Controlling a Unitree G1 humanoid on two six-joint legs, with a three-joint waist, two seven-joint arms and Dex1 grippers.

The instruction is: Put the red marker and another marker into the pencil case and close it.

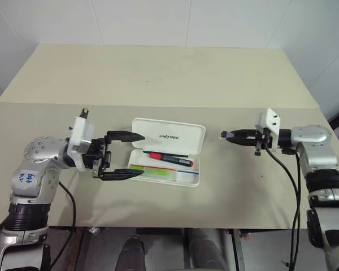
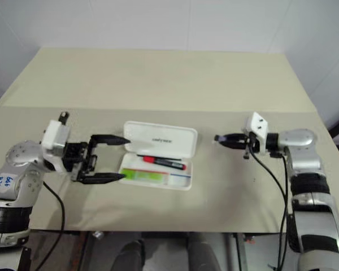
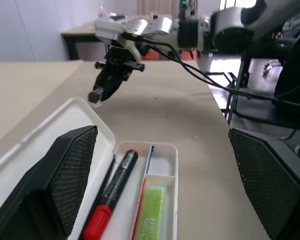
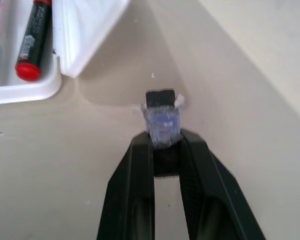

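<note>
Both the red marker and the green marker already lie inside the open pencil case, but the small item in the right gripper is still outside; the left gripper spreads wide just beside the case, the right gripper is closed, well apart from it.

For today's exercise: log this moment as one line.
case: open | red marker: inside | green marker: inside | left gripper: open, at case | right gripper: shut on a small item
</note>
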